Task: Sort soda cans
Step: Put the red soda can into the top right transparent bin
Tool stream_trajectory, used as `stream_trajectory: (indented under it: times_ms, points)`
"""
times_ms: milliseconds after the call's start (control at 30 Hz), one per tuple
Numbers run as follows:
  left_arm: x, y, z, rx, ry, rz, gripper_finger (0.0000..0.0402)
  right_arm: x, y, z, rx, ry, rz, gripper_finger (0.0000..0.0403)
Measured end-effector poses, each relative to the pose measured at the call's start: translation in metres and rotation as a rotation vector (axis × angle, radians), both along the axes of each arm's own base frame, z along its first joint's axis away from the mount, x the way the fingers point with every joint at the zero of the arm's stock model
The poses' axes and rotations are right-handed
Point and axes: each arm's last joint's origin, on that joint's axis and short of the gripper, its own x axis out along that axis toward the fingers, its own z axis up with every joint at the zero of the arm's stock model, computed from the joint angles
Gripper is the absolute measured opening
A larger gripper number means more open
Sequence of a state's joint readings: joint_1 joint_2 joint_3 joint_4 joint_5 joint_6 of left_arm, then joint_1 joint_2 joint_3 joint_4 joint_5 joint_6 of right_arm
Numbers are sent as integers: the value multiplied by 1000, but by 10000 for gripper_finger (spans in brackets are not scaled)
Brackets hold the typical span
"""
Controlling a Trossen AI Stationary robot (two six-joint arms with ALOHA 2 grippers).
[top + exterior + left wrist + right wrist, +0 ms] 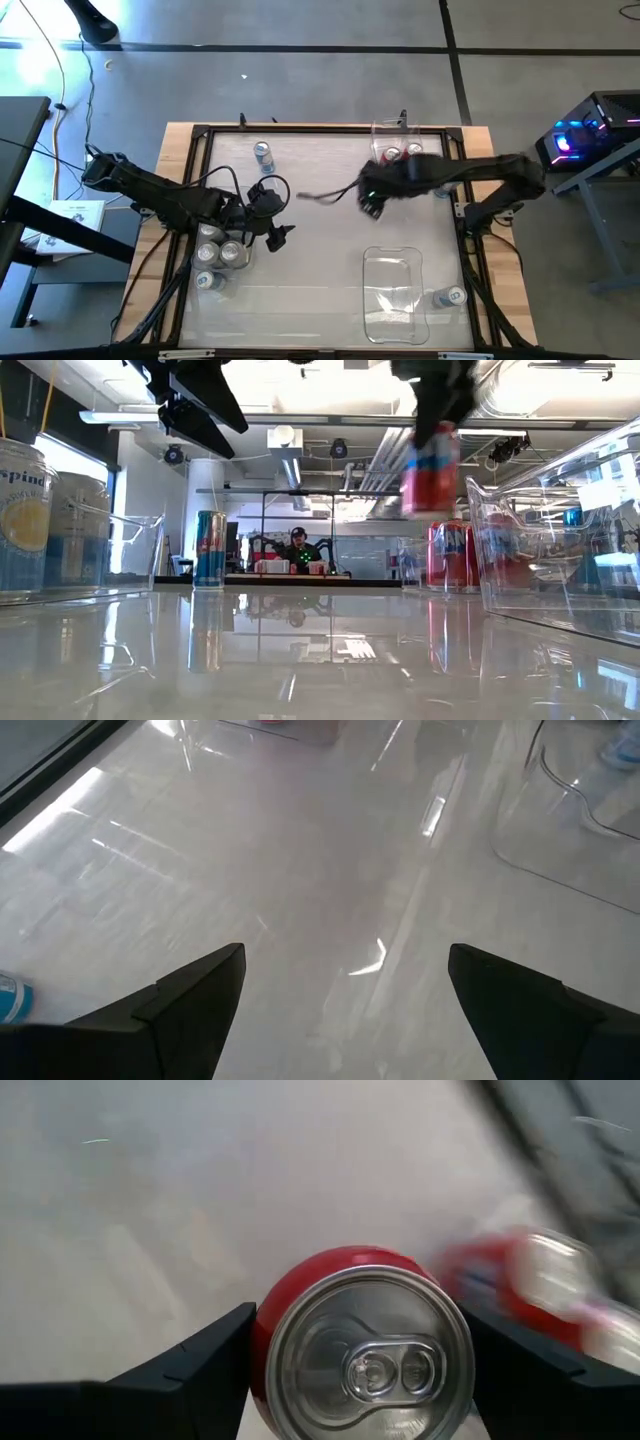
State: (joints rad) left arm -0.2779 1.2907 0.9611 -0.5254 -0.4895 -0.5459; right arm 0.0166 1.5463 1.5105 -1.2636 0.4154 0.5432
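Now, right tool: my fingers clamp the red soda can, lifted so it clears the table.
Left tool: open, empty, waiting.

Glossy table, metal can, clear plastic bin

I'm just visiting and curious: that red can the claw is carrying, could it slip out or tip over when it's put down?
The red can sits between the right claw's fingers; its smooth round wall probably makes it somewhat slippery. It hangs clear of the table in the low view. Being tall and narrow, it could tip if released tilted, then likely roll. Thin metal may dent under a hard squeeze.
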Motion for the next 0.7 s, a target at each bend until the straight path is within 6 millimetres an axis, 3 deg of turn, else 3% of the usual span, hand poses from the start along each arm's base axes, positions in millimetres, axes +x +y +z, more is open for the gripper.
stream_trajectory:
  times_ms: [133, 233, 400, 567, 700]
  points:
    - [0, 0, 0, 5, -2, 4, 345, -29, -21, 19, -118, -5, -139, 289]
    - [0, 0, 0, 6, -2, 5, 345, -43, -37, 22, -122, -8, -175, 289]
    - [-1, -4, 0, 15, -4, -3, 345, -54, -58, 0, -52, -11, -202, 289]
    - [-2, -8, 0, 26, -8, -10, 345, -54, -61, -28, -1, 10, -205, 289]
    - [-2, -7, 0, 30, -9, -6, 345, -54, -61, -39, 17, 1, -200, 289]
